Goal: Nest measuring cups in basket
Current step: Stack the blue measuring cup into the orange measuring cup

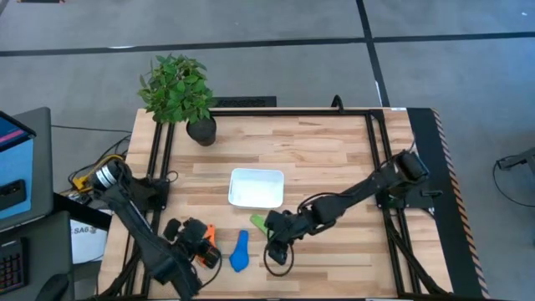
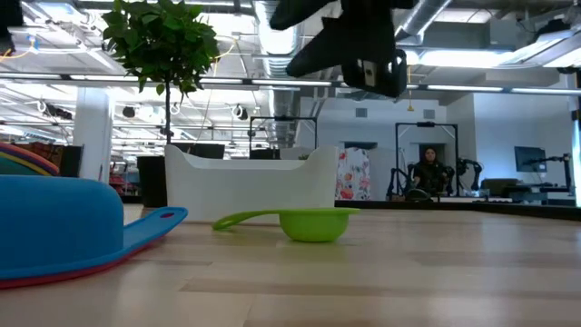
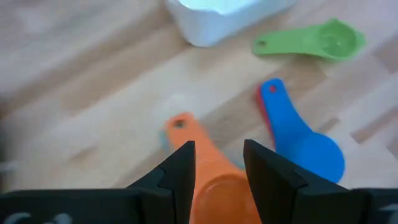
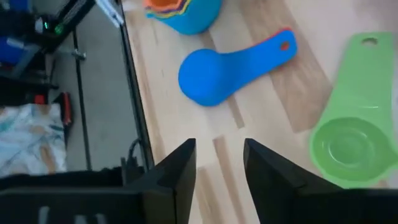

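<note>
Starting at the lower left of your overhead view, the left gripper (image 1: 203, 248) hovers well above the wooden table (image 1: 334, 150), its two dark fingers (image 3: 180, 171) spread either side of a small orange plastic measuring cup (image 3: 214, 183) without pinching it. Just right of it lies a blue plastic measuring cup (image 1: 240, 253), overturned on a red one whose edge peeks out beneath. Near the frame's centre sits the shallow white rectangular plastic basket (image 1: 257, 188). Immediately below its lower right corner lies the green plastic measuring cup (image 1: 258, 222), bowl up. Right of that, the right gripper (image 1: 276, 252) hovers over bare wood, fingers (image 4: 180, 168) spread, holding nothing. A potted green plant (image 1: 177, 92) stands at upper left.
</note>
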Robot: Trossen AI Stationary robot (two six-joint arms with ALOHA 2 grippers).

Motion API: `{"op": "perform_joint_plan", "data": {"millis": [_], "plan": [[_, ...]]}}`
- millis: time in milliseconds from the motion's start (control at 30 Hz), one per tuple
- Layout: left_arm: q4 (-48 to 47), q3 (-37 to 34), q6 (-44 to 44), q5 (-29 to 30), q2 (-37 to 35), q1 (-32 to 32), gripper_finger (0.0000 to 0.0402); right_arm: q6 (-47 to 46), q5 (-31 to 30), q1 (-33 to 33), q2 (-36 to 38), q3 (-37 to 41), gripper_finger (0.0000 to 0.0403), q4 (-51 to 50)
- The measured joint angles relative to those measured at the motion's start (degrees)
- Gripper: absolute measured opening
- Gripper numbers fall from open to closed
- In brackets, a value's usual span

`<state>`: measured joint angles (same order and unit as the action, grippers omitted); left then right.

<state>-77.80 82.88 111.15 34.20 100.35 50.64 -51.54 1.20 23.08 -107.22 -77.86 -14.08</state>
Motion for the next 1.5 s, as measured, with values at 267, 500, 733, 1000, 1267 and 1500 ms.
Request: {"op": "perform_joint_plan", "data": {"millis": [267, 500, 733, 1000, 1267, 1500], "plan": [[30.98, -16.2, -18.98, -4.78, -8.61, -12.27, 0.0151, -6.21, -6.85, 2.68, 6.42, -0.2, 0.014, -14.09], [43.06, -17.4, -26.47, -14.37, -5.01, -20.42, 0.0252, -12.6, -14.86, 6.6, 12.28, -0.07, 0.0157, -31.97], [46.56, -17.01, -23.63, -19.92, 1.22, -23.24, 0.0328, -17.73, -20.08, 10.42, 16.0, -0.07, 0.0173, -38.82], [51.38, -17.0, -21.88, -20.33, 6.24, -23.89, 0.0337, -20.52, -22.8, 12.88, 18.26, -0.09, 0.0167, -43.42], [52.26, -16.71, -19.44, -20.26, 8.03, -23.7, 0.0337, -21.37, -23.73, 14.31, 18.97, -0.05, 0.0168, -45.71], [47.05, -13.35, -22.03, -21.97, 8.47, -23.69, 0.0303, -22.0, -23.85, 14.75, 18.91, -0.05, 0.0156, -46.66]]}}
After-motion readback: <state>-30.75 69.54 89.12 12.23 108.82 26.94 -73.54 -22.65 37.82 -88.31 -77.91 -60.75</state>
